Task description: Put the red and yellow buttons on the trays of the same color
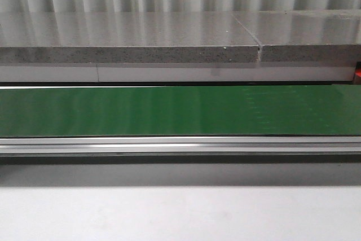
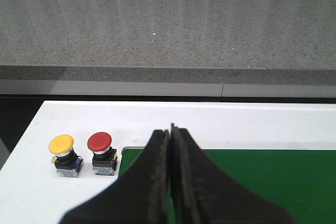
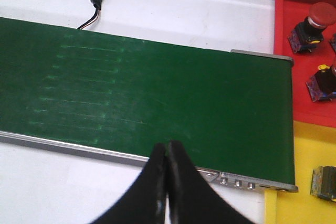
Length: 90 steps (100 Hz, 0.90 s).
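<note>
Two buttons, yellow (image 2: 61, 144) and red (image 2: 99, 141), appear only beside the left pincer (image 2: 171, 129); both pincers (image 3: 167, 148) are pressed together.

Frame edge crops a button (image 3: 324, 183) on the yellow tray (image 3: 304, 171).

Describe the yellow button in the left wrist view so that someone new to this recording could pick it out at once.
Start at the white table in front of the grey stone counter. Off the end of the green conveyor belt, two push buttons stand upright side by side. The yellow button is the one farther from the belt; its neighbour, the red button, has a red cap.
</note>
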Tool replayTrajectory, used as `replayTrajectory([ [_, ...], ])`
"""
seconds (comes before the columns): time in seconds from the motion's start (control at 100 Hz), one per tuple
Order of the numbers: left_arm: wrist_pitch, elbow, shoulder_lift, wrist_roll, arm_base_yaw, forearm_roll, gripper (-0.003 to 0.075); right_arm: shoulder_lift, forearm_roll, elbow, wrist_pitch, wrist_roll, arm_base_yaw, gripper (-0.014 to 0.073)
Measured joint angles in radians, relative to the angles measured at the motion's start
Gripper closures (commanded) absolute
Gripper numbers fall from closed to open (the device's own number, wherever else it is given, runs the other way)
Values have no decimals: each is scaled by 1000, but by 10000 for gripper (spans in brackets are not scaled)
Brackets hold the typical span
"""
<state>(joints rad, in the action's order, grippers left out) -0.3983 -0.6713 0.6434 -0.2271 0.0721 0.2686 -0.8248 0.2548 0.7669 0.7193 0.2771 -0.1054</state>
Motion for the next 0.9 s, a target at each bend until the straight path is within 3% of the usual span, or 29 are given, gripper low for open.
replayTrajectory([
  [0.26,0,0,0,0,0,-4,737,0,0,0,0,0,0,662],
  [0.34,0,0,0,0,0,-4,705,0,0,0,0,0,0,662],
  [0.43,0,0,0,0,0,-6,571,0,0,0,0,0,0,662],
  [0.58,-11,0,0,0,0,-6,185,0,0,0,0,0,0,662],
  [0.65,-19,0,0,0,0,-6,66,0,0,0,0,0,0,662],
  [0.72,-26,0,0,0,0,-6,32,0,0,0,0,0,0,662],
  [0.9,-48,0,0,0,0,-6,73,0,0,0,0,0,0,662],
])
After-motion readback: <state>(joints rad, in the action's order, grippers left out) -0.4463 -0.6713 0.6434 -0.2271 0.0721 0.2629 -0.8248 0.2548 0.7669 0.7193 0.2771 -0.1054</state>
